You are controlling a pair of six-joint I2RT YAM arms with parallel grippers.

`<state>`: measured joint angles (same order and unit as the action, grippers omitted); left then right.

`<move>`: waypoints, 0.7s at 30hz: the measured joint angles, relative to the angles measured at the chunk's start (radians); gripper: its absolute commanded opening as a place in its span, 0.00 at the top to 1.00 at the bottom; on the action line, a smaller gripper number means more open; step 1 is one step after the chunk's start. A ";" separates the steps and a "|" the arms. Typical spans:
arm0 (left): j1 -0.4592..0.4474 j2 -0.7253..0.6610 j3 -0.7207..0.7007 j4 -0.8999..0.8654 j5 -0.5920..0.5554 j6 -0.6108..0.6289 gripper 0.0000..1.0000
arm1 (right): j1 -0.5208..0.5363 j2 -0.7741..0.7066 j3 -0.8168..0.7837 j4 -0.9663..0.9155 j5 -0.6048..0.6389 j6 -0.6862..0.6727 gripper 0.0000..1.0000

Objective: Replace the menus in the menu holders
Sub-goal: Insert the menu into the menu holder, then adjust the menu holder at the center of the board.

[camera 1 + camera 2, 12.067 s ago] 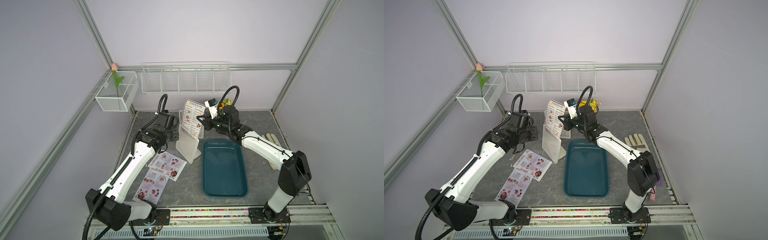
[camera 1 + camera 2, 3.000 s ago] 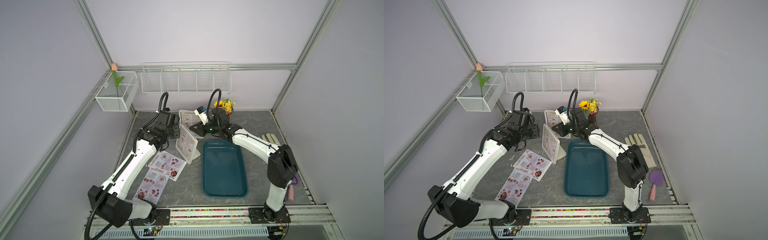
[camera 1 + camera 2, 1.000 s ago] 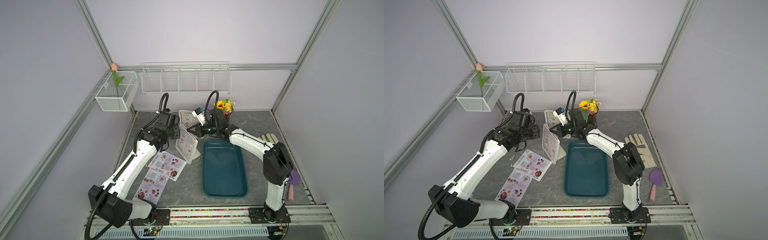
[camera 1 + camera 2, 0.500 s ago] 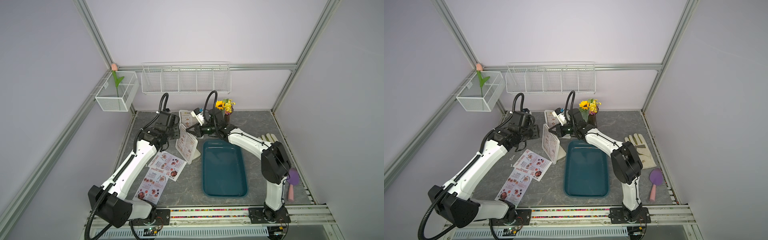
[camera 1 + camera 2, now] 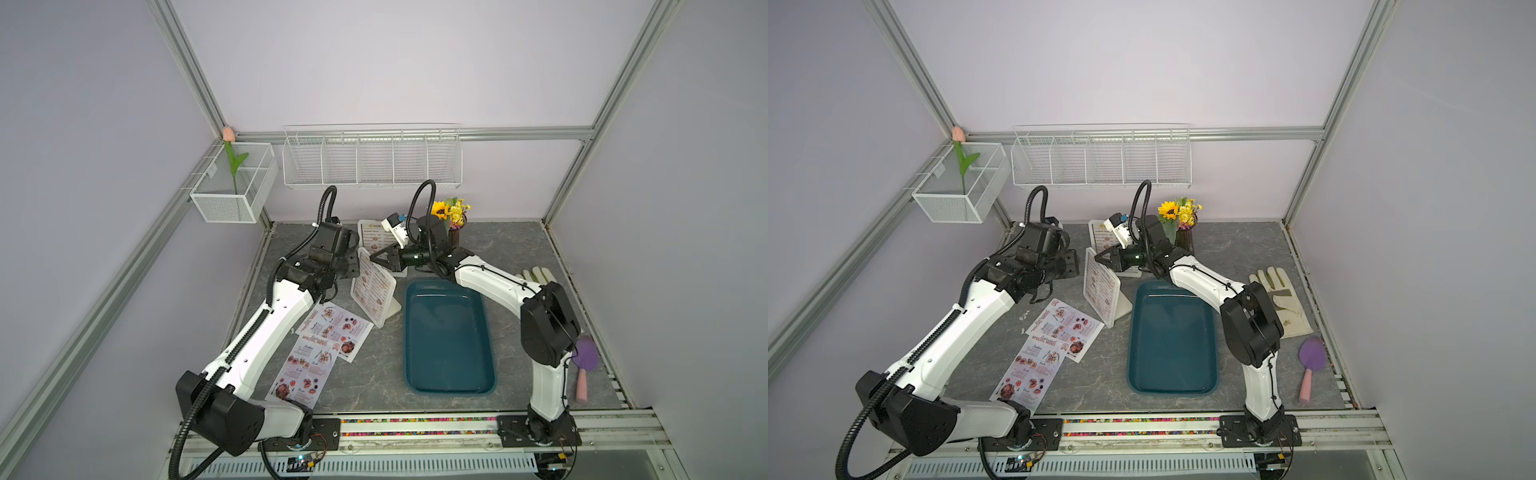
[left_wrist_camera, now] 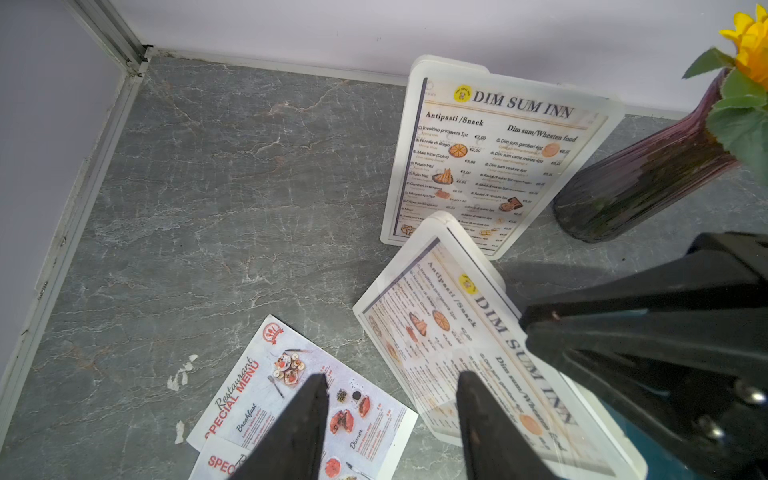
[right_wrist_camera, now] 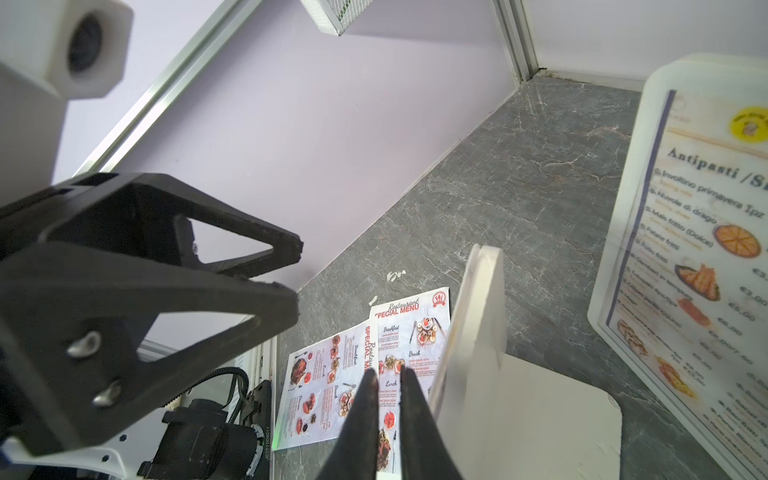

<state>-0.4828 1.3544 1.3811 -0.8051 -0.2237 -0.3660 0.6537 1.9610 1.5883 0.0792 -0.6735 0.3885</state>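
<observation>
Two menu holders stand at the back. The near menu holder (image 5: 374, 293) (image 5: 1101, 291) (image 6: 453, 349) shows a white DIM SUM INN menu. The far menu holder (image 5: 371, 237) (image 6: 490, 158) (image 7: 685, 270) shows another. Two pinkish SPECIAL MENU menus (image 5: 335, 328) (image 5: 305, 372) (image 5: 1065, 326) lie flat on the table to the left. My right gripper (image 5: 372, 258) (image 5: 1097, 257) (image 7: 388, 376) hangs beside the near holder's top edge (image 7: 480, 299), jaws a narrow gap apart, nothing between them. My left gripper (image 5: 353, 262) (image 6: 388, 388) is open and empty on the holder's other side.
A dark teal tray (image 5: 449, 340) lies right of the near holder. A vase of flowers (image 5: 452, 216) stands behind my right arm. A glove (image 5: 1280, 299) and a purple brush (image 5: 585, 365) lie at the right edge. Wire baskets (image 5: 372, 160) hang on the back wall.
My right gripper's jaws have parted slightly at the near holder's top edge. Twelve seconds ago it held the white menu above that holder; the menu now sits inside. The left arm barely moved.
</observation>
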 measured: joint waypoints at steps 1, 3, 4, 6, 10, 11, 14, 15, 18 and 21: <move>0.000 0.000 0.000 0.000 0.000 0.000 0.43 | -0.005 -0.012 -0.010 0.001 -0.001 0.003 0.77; 0.000 0.000 0.000 0.000 -0.001 -0.003 0.42 | -0.018 -0.052 -0.040 0.000 0.003 0.003 0.70; 0.000 0.000 0.000 0.000 -0.002 -0.004 0.41 | -0.025 -0.081 -0.061 -0.005 0.008 0.000 0.66; 0.000 0.000 0.000 -0.001 -0.005 -0.005 0.40 | -0.035 -0.143 -0.101 -0.025 0.030 -0.016 0.59; 0.002 0.006 0.015 -0.014 -0.019 -0.007 0.38 | -0.040 -0.267 -0.173 -0.092 0.084 -0.068 0.42; 0.003 0.009 0.023 -0.017 -0.021 -0.006 0.38 | -0.036 -0.285 -0.184 -0.104 0.093 -0.084 0.40; 0.014 0.021 0.055 -0.034 -0.033 -0.006 0.36 | -0.006 -0.317 -0.213 -0.159 0.154 -0.131 0.30; 0.018 0.024 0.063 -0.038 -0.036 -0.005 0.35 | 0.005 -0.318 -0.219 -0.173 0.173 -0.145 0.29; 0.035 0.028 0.095 -0.057 -0.047 0.002 0.32 | 0.048 -0.318 -0.252 -0.215 0.259 -0.177 0.23; 0.054 0.027 0.121 -0.069 -0.058 0.005 0.30 | 0.086 -0.318 -0.285 -0.248 0.367 -0.201 0.22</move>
<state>-0.4290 1.3819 1.5024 -0.8742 -0.2821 -0.3607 0.7395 1.6432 1.3037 -0.1692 -0.3069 0.1875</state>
